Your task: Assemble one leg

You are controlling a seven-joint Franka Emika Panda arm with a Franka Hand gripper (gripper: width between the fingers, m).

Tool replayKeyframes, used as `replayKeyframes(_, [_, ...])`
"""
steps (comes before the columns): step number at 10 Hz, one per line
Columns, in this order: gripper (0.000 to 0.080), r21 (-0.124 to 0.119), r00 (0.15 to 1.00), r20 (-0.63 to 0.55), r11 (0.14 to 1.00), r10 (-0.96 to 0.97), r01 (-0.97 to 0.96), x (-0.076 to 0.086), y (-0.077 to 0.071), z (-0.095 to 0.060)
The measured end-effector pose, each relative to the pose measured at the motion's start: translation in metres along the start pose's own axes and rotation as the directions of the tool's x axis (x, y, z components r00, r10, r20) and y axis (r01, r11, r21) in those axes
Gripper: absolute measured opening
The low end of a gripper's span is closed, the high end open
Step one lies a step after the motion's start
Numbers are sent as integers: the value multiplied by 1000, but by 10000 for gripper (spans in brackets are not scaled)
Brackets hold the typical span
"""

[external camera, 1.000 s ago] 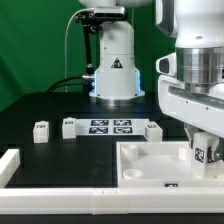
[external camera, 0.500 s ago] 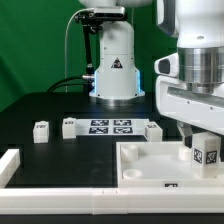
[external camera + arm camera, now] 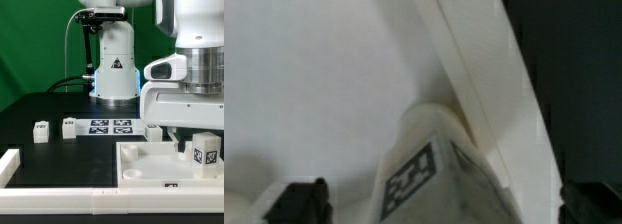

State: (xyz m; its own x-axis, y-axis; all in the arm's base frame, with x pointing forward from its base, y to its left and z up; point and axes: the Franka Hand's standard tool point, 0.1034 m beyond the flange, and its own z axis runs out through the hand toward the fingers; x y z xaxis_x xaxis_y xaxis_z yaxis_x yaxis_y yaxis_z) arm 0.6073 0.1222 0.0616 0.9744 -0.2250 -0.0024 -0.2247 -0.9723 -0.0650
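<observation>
The leg (image 3: pixel 207 152), a small white block with a black-and-white tag facing front, stands upright in the near corner of the white tabletop (image 3: pixel 140 160) on the exterior view's right. My gripper (image 3: pixel 185 136) hangs just above and slightly left of it. In the wrist view the leg (image 3: pixel 441 160) rises between my two dark fingertips (image 3: pixel 299 202). They stand wide apart and neither touches it, so the gripper (image 3: pixel 443 204) is open and empty. The tabletop's raised rim (image 3: pixel 491 90) runs beside the leg.
Three more small white legs (image 3: pixel 41 130) (image 3: pixel 69 126) (image 3: pixel 153 130) stand on the black table around the marker board (image 3: pixel 110 126). A white L-shaped rail (image 3: pixel 10 166) lies at the front left. The robot's base (image 3: pixel 113 70) stands behind.
The hand has swung, with its housing now reaching further to the left. The leg's top, covered by the fingers before, now shows fully. The leg sits where it was.
</observation>
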Motion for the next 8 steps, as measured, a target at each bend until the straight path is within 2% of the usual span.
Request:
replayKeyframes(3, [649, -7, 964, -4, 964, -267, 267, 2, 3, 0])
replayKeyframes(6, [620, -6, 959, -3, 959, -284, 284, 2, 3, 0])
replayKeyframes(7, [437, -6, 959, -3, 959, -284, 284, 2, 3, 0])
replayKeyframes(8, [437, -6, 968, -4, 968, -253, 253, 2, 3, 0])
